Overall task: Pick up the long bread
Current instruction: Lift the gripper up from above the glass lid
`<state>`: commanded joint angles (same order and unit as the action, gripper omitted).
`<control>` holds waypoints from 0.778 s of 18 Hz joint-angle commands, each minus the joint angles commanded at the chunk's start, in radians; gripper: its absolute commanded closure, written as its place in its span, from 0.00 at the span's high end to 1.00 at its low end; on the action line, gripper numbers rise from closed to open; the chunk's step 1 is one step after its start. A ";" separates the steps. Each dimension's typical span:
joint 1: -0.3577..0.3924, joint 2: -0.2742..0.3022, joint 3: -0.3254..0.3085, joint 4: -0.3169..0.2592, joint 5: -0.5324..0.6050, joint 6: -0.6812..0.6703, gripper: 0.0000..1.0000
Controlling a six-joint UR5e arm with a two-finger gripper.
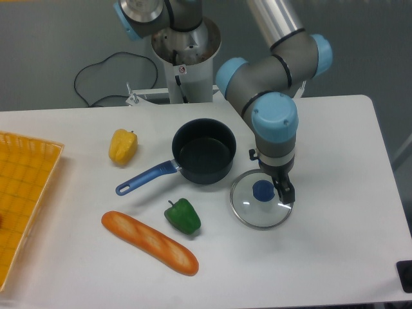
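Observation:
The long bread [149, 243], an orange-brown toy baguette with pale slashes, lies flat and diagonal on the white table [335, 257] near the front left of centre. My gripper [273, 188] hangs far to its right, pointing down over a glass lid [261, 207] with a blue knob [262, 191]. One dark finger [284, 190] shows beside the knob; the jaws are open.
A green pepper [183, 216] sits just right of the bread's middle. A dark pot [203, 151] with a blue handle [145, 178] stands behind it. A yellow pepper [123, 146] lies at left, and an orange basket [26, 193] at the left edge.

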<state>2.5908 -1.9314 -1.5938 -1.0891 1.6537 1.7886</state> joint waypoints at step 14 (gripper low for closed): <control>0.035 0.037 -0.087 0.011 -0.133 -0.073 1.00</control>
<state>2.6262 -1.8945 -1.6812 -1.0784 1.5204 1.7155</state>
